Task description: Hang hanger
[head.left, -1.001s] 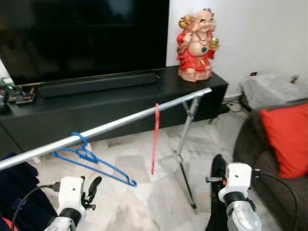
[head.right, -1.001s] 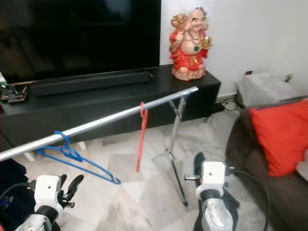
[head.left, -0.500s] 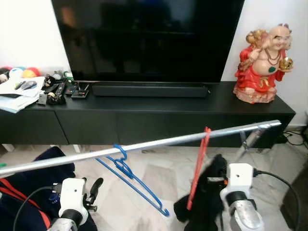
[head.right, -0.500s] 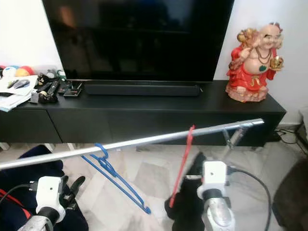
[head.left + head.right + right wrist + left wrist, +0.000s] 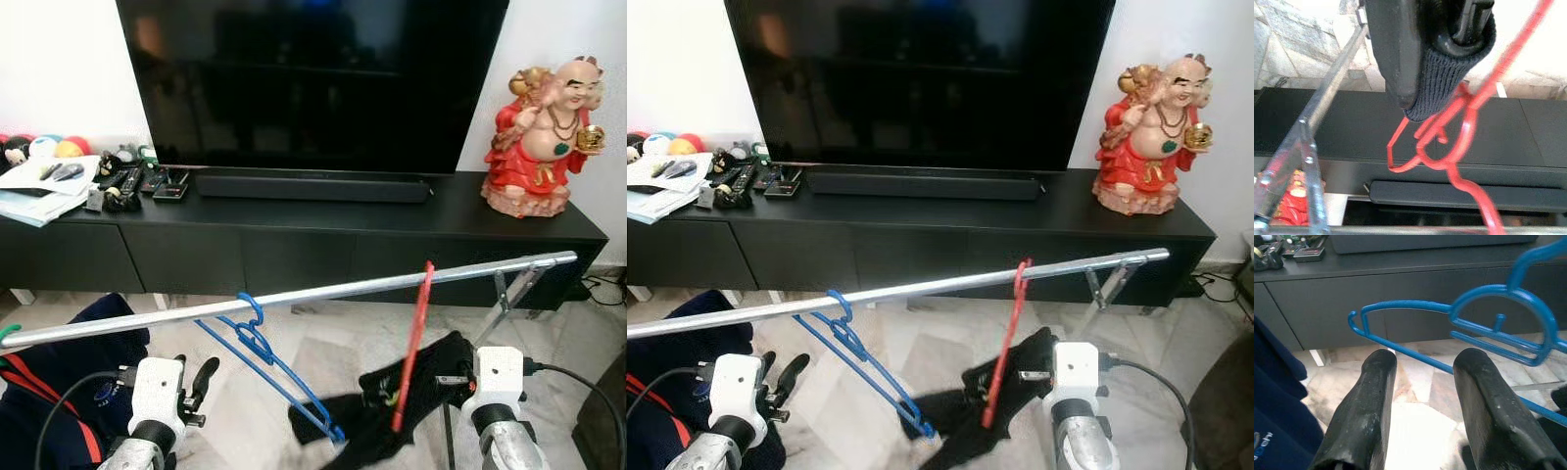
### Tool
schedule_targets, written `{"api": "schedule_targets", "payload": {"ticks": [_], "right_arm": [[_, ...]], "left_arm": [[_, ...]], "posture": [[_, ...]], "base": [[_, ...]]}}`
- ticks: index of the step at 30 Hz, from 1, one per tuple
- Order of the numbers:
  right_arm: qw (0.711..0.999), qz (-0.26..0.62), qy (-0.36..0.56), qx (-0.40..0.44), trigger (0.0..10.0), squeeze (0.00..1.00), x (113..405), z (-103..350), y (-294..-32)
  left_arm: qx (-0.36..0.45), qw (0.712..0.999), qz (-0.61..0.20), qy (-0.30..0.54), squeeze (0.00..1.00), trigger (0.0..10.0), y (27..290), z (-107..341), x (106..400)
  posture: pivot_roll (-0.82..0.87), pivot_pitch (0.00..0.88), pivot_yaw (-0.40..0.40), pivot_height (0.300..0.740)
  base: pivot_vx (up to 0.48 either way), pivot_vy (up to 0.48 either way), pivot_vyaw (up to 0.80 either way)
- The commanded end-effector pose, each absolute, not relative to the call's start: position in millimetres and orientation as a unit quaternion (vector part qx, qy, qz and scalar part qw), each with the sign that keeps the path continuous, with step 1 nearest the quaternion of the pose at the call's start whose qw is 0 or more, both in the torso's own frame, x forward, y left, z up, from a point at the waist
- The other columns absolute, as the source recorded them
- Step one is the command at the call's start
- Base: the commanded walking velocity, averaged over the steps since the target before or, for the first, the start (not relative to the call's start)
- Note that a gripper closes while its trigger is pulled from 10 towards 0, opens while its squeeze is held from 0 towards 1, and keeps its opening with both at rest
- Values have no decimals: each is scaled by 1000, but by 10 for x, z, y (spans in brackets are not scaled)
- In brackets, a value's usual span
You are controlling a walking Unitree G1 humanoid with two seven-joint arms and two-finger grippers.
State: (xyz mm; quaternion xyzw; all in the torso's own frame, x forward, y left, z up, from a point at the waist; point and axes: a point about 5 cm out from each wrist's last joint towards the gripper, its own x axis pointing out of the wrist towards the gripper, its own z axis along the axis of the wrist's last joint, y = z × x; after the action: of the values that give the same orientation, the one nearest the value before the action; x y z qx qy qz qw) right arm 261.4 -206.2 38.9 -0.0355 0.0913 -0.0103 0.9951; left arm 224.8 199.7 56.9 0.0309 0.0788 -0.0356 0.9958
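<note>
Two plastic hangers hang on one long silver metal rail point(image 5: 323, 291) across the middle of the frame: one blue plastic hanger point(image 5: 263, 351) at lower centre-left and one thin red plastic hanger point(image 5: 413, 331) at lower centre-right. One black knitted garment point(image 5: 392, 401) sits at the lower right. One large black television point(image 5: 313, 83) fills the top, above one long black soundbar point(image 5: 312, 187) and one low black cabinet point(image 5: 294, 250). One red and gold laughing figurine point(image 5: 542, 137) stands at the upper right.
</note>
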Motion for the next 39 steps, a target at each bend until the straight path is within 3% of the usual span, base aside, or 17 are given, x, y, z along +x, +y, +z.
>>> {"api": "schedule_targets", "payload": {"ticks": [1,16,28,39], "right_arm": [[997,-14,72,-36,10000,0,2665,456,-2104],[993,-28,113,-35,10000,0,2554,219,-2197],[991,-36,125,-35,10000,0,2525,139,-2227],[991,-36,125,-37,10000,0,2575,132,-2224]], "left_arm": [[34,996,-39,73,0,10000,1972,597,2253],[41,996,-34,66,0,10000,1979,632,2256],[44,997,-21,54,0,10000,2023,716,2257],[62,993,-44,87,0,10000,1879,868,2626]], "posture": [[39,0,4,740],[56,0,1,740],[63,0,0,740],[61,0,-9,740]], "base": [[0,-289,0],[0,-281,0],[0,0,0],[0,0,0]]}}
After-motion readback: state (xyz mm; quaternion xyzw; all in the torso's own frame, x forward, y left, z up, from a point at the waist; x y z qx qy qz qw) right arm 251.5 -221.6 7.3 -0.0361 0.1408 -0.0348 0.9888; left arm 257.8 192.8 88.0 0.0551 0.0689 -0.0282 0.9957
